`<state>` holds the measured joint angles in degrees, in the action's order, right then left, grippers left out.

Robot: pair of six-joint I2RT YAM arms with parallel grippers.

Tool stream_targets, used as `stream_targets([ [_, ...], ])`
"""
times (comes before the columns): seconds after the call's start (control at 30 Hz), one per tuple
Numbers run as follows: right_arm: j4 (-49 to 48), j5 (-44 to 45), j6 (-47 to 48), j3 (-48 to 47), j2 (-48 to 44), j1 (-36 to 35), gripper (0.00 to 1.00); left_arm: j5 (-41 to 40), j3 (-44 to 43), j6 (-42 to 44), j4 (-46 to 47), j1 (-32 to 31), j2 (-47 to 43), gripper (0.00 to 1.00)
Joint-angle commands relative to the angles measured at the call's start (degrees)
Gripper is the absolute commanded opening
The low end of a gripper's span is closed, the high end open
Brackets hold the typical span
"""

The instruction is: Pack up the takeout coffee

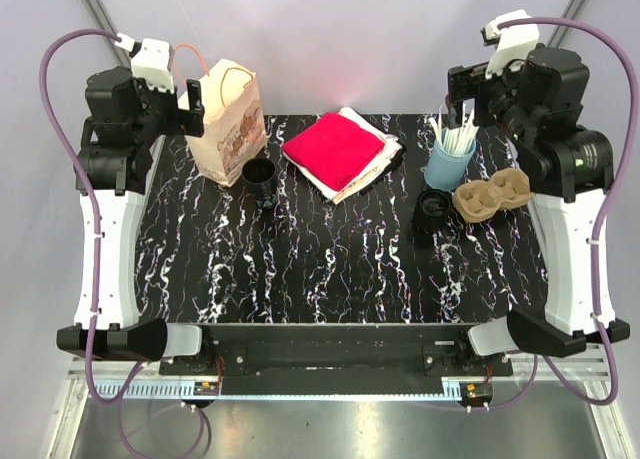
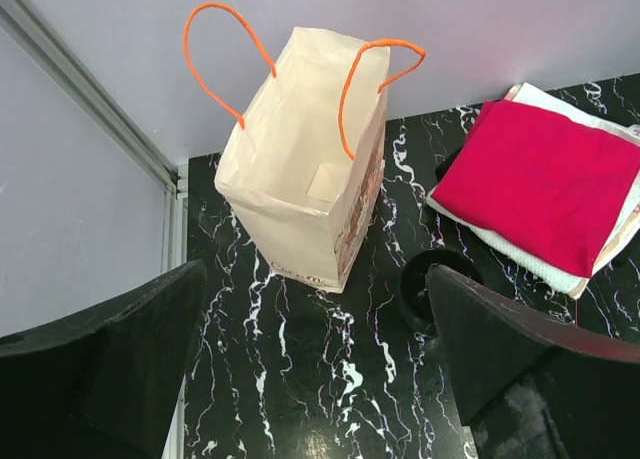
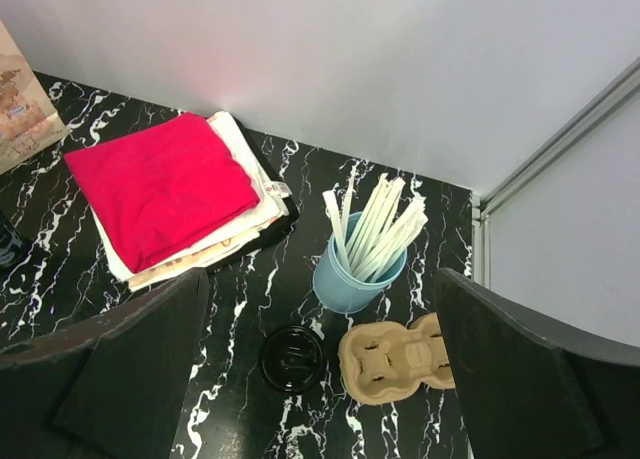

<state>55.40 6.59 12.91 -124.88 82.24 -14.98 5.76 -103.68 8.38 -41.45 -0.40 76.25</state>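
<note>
An open paper bag with orange handles [image 1: 228,119] stands at the back left of the table; the left wrist view looks down into it [image 2: 300,169] and it looks empty. A black open cup [image 1: 261,177] stands just right of the bag, half hidden behind the right finger in the left wrist view [image 2: 420,284]. A black lidded coffee cup [image 1: 433,209] [image 3: 292,359] stands beside a cardboard cup carrier [image 1: 492,194] [image 3: 395,357]. My left gripper [image 1: 192,104] [image 2: 315,379] is open and empty, raised near the bag. My right gripper [image 1: 465,87] [image 3: 320,379] is open and empty, raised above the right side of the table.
A stack of napkins with a red one on top [image 1: 340,149] [image 2: 550,179] [image 3: 165,189] lies at the back centre. A blue cup of wrapped straws [image 1: 450,154] [image 3: 355,269] stands behind the carrier. White walls close in the back and sides.
</note>
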Motion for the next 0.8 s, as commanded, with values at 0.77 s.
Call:
stream_targets([
  [0.77, -4.69, -0.51, 12.67, 18.17, 0.73, 22.07, 1.0, 14.8, 19.55, 9.19, 4.36, 0.14, 1.27, 0.99],
])
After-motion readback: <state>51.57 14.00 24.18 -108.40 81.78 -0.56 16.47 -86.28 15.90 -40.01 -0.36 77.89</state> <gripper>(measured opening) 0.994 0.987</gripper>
